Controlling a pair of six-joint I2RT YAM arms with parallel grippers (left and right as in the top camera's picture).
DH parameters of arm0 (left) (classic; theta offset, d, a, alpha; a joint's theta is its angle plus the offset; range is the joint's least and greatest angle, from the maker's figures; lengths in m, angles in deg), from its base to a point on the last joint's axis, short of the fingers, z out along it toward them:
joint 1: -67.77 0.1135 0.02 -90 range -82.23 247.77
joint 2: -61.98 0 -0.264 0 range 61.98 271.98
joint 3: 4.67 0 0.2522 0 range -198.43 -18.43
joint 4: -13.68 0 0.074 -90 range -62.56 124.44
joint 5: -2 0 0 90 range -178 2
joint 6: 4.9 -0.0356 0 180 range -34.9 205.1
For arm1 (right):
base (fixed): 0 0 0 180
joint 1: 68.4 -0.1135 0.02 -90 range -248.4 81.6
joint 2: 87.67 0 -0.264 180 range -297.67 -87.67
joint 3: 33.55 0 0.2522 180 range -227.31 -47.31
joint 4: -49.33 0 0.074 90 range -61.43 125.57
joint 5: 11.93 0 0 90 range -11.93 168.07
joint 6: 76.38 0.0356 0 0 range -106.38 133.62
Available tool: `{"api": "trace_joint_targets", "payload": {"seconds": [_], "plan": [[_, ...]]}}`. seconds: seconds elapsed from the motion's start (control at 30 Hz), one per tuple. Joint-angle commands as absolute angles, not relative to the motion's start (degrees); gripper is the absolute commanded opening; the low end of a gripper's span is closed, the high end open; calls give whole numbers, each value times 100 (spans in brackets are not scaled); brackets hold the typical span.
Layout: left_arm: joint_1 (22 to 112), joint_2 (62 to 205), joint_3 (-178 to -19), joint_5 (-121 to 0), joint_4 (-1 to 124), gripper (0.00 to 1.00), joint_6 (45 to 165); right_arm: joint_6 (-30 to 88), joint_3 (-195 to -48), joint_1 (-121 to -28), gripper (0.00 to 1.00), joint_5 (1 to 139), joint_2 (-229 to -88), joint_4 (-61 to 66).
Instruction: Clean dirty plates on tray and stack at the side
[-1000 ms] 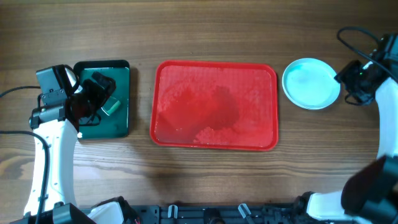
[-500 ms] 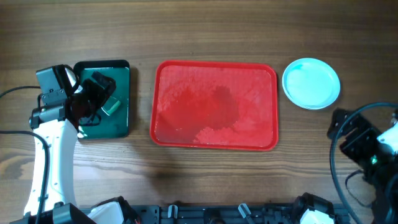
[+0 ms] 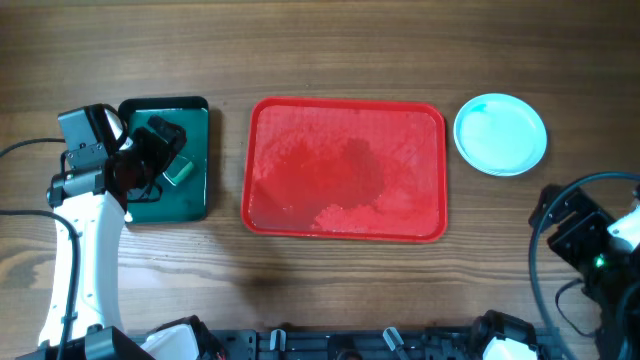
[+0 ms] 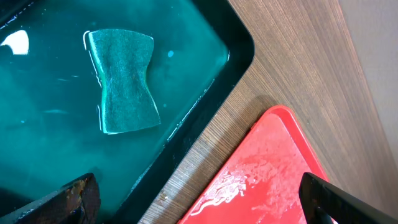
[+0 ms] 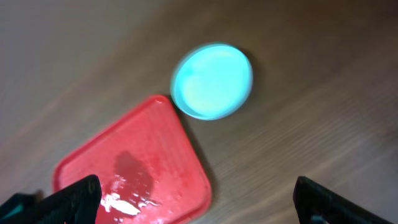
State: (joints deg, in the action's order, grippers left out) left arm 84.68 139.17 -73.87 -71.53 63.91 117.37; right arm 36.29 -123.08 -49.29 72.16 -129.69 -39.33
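Stacking is looking done, I judge: the large red rectangular plastic tray (image 3: pixel 345 168) is lying plateless, a pale turquoise round plate (image 3: pixel 500 134) sitting at its 3 o'clock, at 11 o'clock from my nearer right gripper (image 5: pixel 196 190). It and my left gripper (image 4: pixel 199 186) are gaping, holding nothing.

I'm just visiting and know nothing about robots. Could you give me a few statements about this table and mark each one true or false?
1. The red tray has no plates on it. True.
2. A green sponge lies inside the green tray. True.
3. The turquoise plate sits between the two trays. False: it lies on the table past the red tray's other end, away from the green tray.
4. The right hand is gripping the plate. False: it is open, empty, and well clear of the plate.
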Motion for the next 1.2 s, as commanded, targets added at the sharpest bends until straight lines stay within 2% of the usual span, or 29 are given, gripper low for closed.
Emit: {"api": "trace_joint_targets", "payload": {"seconds": [0.0,0.07,0.13,0.3,0.53,0.6,0.73,0.87,0.93,1.07,1.17], "plan": [[8490,13884,-7385,-7068,6378,100,11728,3631,-11514,-5687,100,7270,-12326,-2888],[8490,13884,-7385,-7068,6378,100,11728,3631,-10159,-6175,99,7144,-11526,-1513],[8490,13884,-7385,-7068,6378,100,11728,3636,-8688,-6284,100,6798,-10560,-230],[8490,13884,-7385,-7068,6378,100,11728,3900,-6452,-6277,100,6442,-8814,2085],[8490,13884,-7385,-7068,6378,100,11728,4060,-4743,-6277,100,6689,-8785,4565],[8490,13884,-7385,-7068,6378,100,11728,4025,-4758,-6277,99,6973,-8785,4480],[8490,13884,-7385,-7068,6378,100,11728,2845,-4758,-6277,100,7080,-8785,3768],[8490,13884,-7385,-7068,6378,100,11728,936,-4761,-6277,100,7082,-8785,3591],[8490,13884,-7385,-7068,6378,100,11728,456,-4761,-6277,100,7093,-8785,3588],[8490,13884,-7385,-7068,6378,100,11728,1157,-4761,-6277,100,7100,-8785,3584],[8490,13884,-7385,-7068,6378,100,11728,1249,-4761,-6277,100,7102,-8785,3593]]}}
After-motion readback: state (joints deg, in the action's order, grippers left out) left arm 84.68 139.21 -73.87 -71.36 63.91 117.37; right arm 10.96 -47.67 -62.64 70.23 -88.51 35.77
